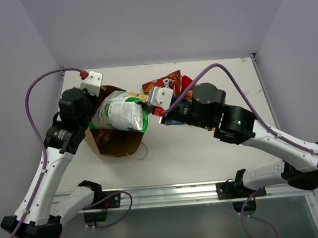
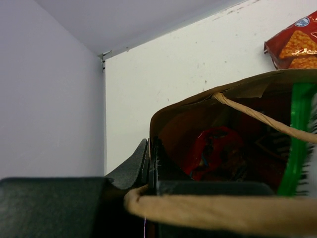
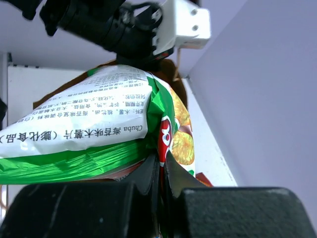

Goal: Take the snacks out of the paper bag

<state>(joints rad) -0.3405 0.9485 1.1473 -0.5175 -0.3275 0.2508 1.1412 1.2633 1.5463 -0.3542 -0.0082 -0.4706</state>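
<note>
The left arm (image 1: 47, 166) rose from its base at the near left corner of the table (image 1: 206, 159) and bent inward. Its wrist stood over the left side of the paper bag (image 1: 117, 144). The left end effector (image 2: 150, 154) was closed on the bag's rim, with the brown paper wall pinched between its fingers.

The right arm (image 1: 271, 140) stretched from the near right corner across the middle of the table, its forearm pointing toward the left edge. The right end effector (image 3: 162, 168) was clamped shut on the end seam of the green-white chip bag (image 1: 119, 115).

The chip bag lay across the paper bag's open mouth and was mostly out of it. Its long axis ran roughly parallel to the far edge. The gripped end pointed toward the right edge and the other end toward the left arm's wrist. In the right wrist view its white printed back faced up and a green band ran below it.

The paper bag sat on the left half of the table, between the near and far edges, with its mouth open to the overhead camera. One twisted handle (image 1: 143, 151) hung toward the near edge. Inside it, the left wrist view showed a red packet (image 2: 213, 148) low in the shadow, and the chip bag's green edge crossed the opening at the right.

A Doritos bag (image 1: 164, 81) lay flat on the table near the middle of the far edge. A red bag (image 1: 186, 84) lay just beside it, partly hidden by the right wrist.
</note>
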